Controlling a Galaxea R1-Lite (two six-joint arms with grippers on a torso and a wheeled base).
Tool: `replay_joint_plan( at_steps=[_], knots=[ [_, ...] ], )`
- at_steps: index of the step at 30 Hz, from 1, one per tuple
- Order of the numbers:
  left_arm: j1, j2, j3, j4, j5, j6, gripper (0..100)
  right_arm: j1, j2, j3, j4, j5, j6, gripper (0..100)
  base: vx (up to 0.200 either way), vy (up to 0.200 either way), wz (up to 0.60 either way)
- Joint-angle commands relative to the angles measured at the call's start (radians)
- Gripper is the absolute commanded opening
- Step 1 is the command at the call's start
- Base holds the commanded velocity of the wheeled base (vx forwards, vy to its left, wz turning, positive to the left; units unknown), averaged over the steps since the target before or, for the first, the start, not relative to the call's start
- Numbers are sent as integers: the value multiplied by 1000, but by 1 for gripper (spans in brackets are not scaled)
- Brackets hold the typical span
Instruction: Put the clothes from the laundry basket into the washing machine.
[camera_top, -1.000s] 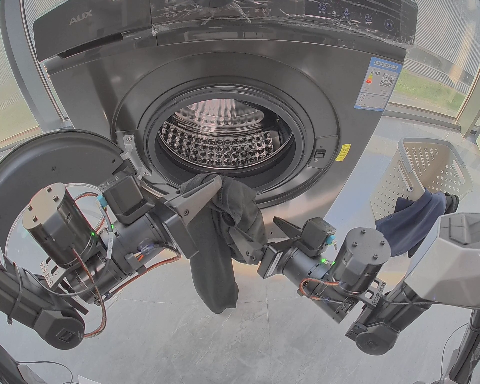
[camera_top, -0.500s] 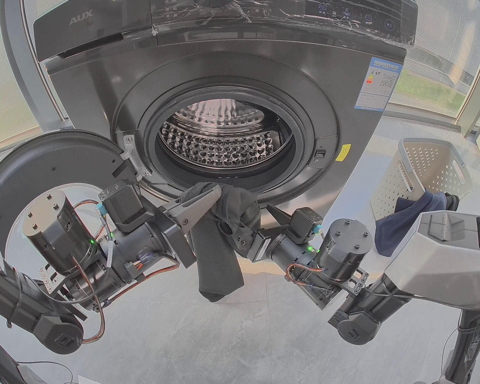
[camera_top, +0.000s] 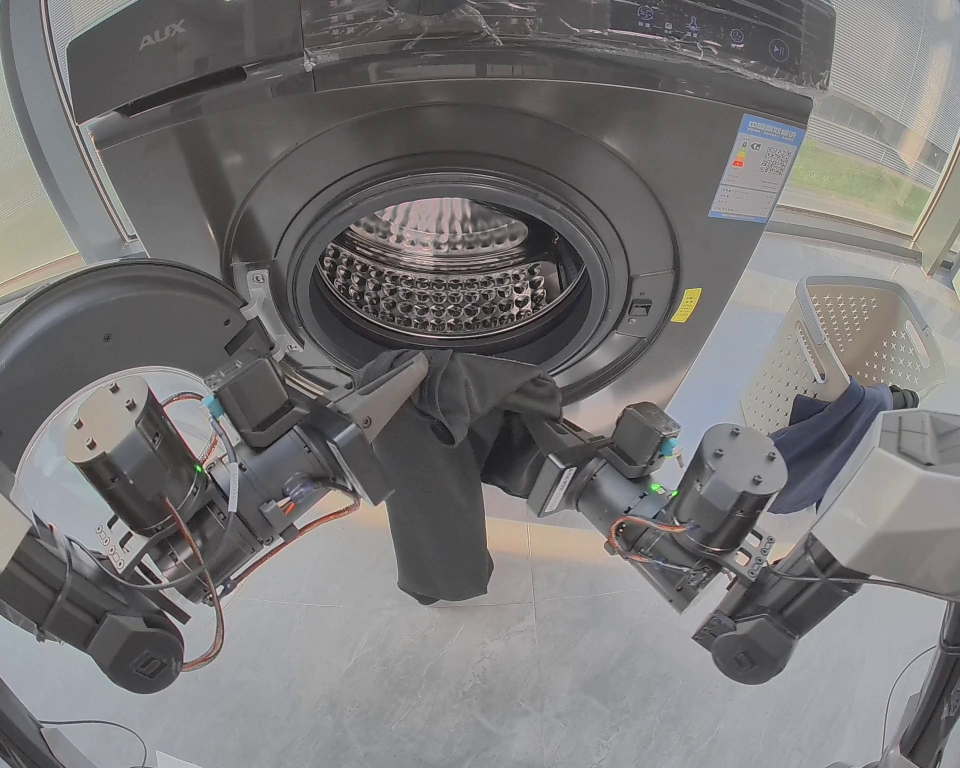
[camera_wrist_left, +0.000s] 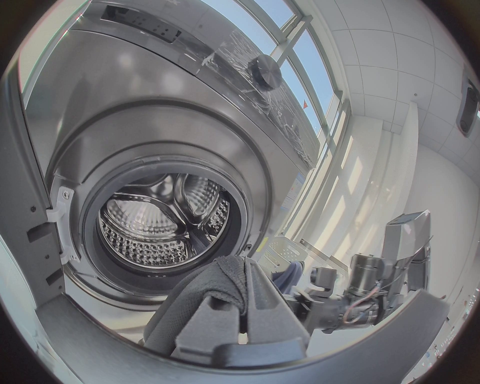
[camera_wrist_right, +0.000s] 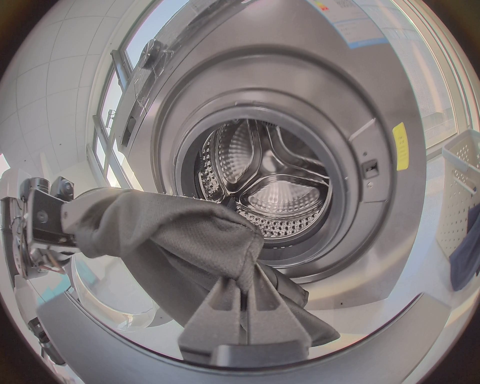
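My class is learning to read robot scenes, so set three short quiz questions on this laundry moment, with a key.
1. True or false: the washing machine door stands open.
2. What hangs over the rim of the laundry basket? A) a blue garment B) a white towel C) a shoe
3. How many grippers are shut on the dark garment?
Key: 1 true; 2 A; 3 two, the left gripper and right gripper.

Below me spreads a pale grey tiled floor (camera_top: 560, 660), glossy with daylight. Tall windows (camera_wrist_left: 305, 90) stand to my side, and green grass (camera_wrist_left: 395, 55) beyond them.
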Motion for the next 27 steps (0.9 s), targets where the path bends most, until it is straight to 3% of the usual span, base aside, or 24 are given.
replay_joint_plan(
  at_steps=[1, 13, 21, 27],
  knots=[
    [13, 71, -45, -43, 27, -2, 0, -16, -121, 92, 1, 6, -19, 0, 0, 0, 0],
    [18, 76, -54, -49, 33, -5, 0, -39, -174, 136, -1, 9, -14, 0, 0, 0, 0],
    [39, 79, -78, -47, 32, -8, 0, 16, -196, 261, -1, 11, -11, 0, 0, 0, 0],
    [31, 73, -106, -47, 33, -19, 0, 50, -153, 293, -1, 13, -5, 0, 0, 0, 0]
  ],
)
